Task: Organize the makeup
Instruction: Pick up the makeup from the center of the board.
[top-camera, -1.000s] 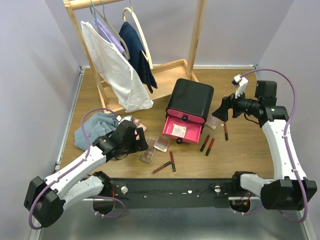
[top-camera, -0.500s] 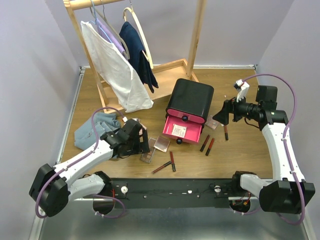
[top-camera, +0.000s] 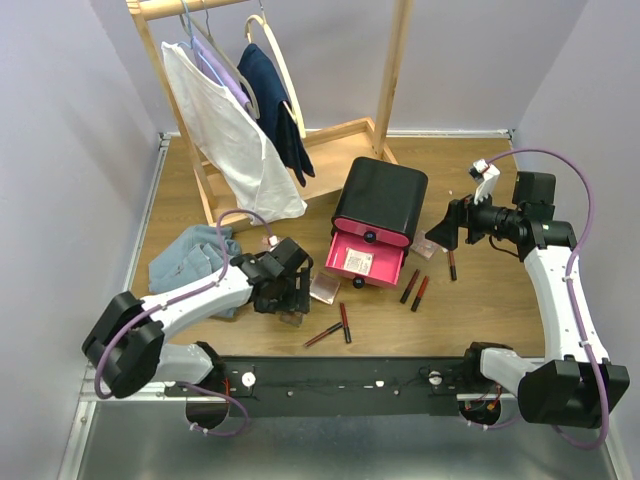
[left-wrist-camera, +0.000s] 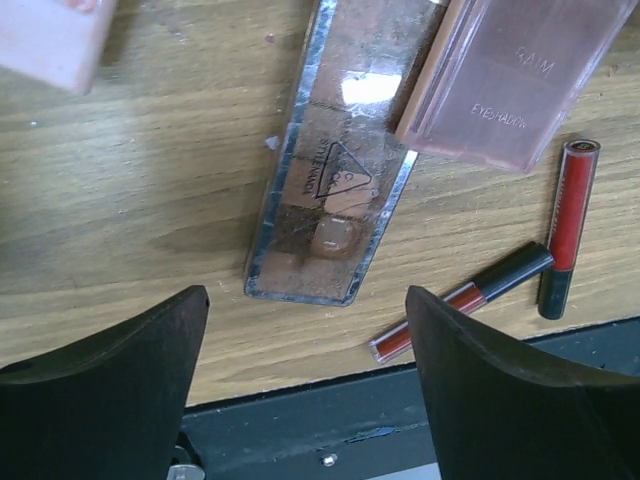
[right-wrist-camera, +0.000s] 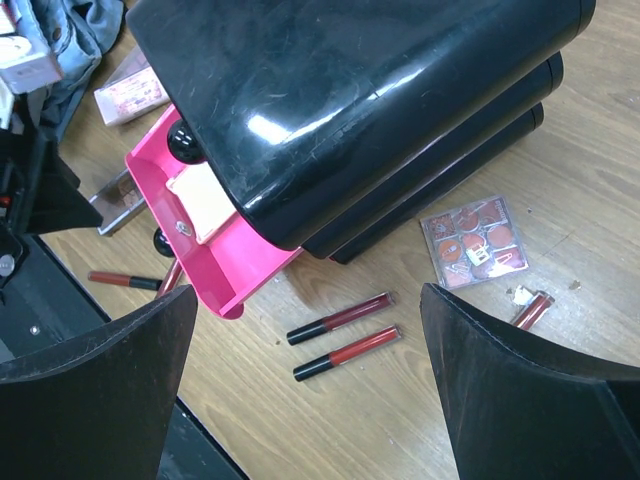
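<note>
Stage: early, judged from layout.
Stowed: one pale square case, apparently in open pink drawer of black box.
Loose on table, near-left of box: clear long palette touching pink eyeshadow palette; lip tube pair beside them.
Loose right of box: second lip tube pair, round-pan palette.
Left gripper: fingers released, empty, above clear long palette.
Right gripper: fingers released, empty, above right group.
Left to do: nearly all sorting.

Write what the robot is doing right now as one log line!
left claw: open, over silver-edged palette | right claw: open, holding nothing, facing black box | pink drawer: open
</note>
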